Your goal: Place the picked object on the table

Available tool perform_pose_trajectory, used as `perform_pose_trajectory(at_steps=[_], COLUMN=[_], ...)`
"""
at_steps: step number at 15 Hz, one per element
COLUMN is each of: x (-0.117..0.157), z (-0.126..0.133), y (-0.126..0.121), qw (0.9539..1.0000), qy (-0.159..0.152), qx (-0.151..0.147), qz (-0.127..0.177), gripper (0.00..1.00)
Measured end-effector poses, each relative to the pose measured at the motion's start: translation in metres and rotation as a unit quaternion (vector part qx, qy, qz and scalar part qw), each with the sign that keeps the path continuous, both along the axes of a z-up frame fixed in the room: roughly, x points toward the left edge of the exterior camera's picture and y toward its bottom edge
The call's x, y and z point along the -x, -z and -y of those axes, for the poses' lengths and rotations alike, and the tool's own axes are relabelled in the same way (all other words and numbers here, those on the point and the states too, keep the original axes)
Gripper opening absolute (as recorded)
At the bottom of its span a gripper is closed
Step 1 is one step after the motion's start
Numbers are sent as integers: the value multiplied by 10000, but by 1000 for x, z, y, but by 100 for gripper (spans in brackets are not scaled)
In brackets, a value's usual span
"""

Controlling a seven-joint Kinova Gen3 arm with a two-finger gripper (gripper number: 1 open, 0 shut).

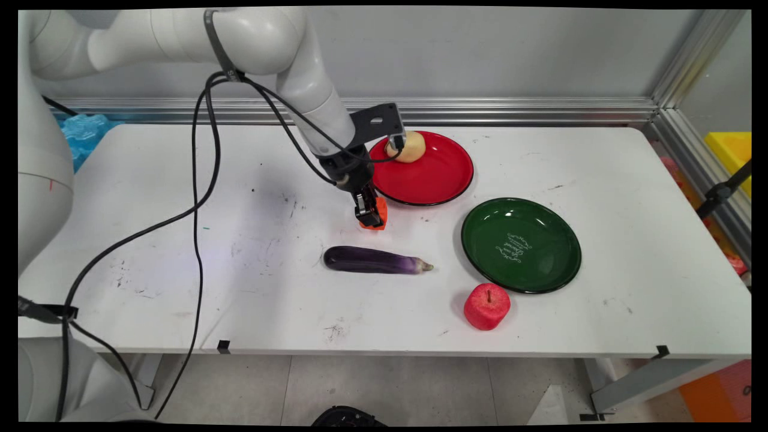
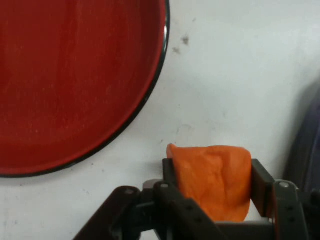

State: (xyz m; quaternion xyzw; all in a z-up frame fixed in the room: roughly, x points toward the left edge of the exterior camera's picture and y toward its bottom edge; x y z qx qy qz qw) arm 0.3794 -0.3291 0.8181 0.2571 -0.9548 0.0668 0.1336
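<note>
My gripper (image 1: 372, 217) is shut on a small orange piece (image 1: 379, 211), held just above the table beside the near left rim of the red plate (image 1: 444, 180). In the hand view the orange piece (image 2: 212, 180) sits squeezed between the two black fingers (image 2: 262, 187), with the red plate (image 2: 75, 85) filling the upper left. A pale yellow fruit (image 1: 408, 147) lies at the back of the red plate. A purple eggplant (image 1: 375, 260) lies on the table just in front of the gripper; its dark edge (image 2: 305, 145) shows at the hand view's right.
A green plate (image 1: 521, 245) stands right of the eggplant, and a red apple (image 1: 486, 306) sits in front of it near the table's front edge. Black cables (image 1: 198, 198) hang from the arm over the table's left half. A blue object (image 1: 84, 132) lies at the back left.
</note>
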Motion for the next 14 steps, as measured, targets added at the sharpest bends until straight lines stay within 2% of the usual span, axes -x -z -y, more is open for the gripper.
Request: perform_pose_trajectory(at_steps=[9,10,14], x=[-6,-6,-5], z=[10,10,13], y=[23,24,25], qw=[9999,9999,9998], qy=[50,58,104], qx=[117,122,142], qz=[-79,-88,-110], gripper=[0,100,100])
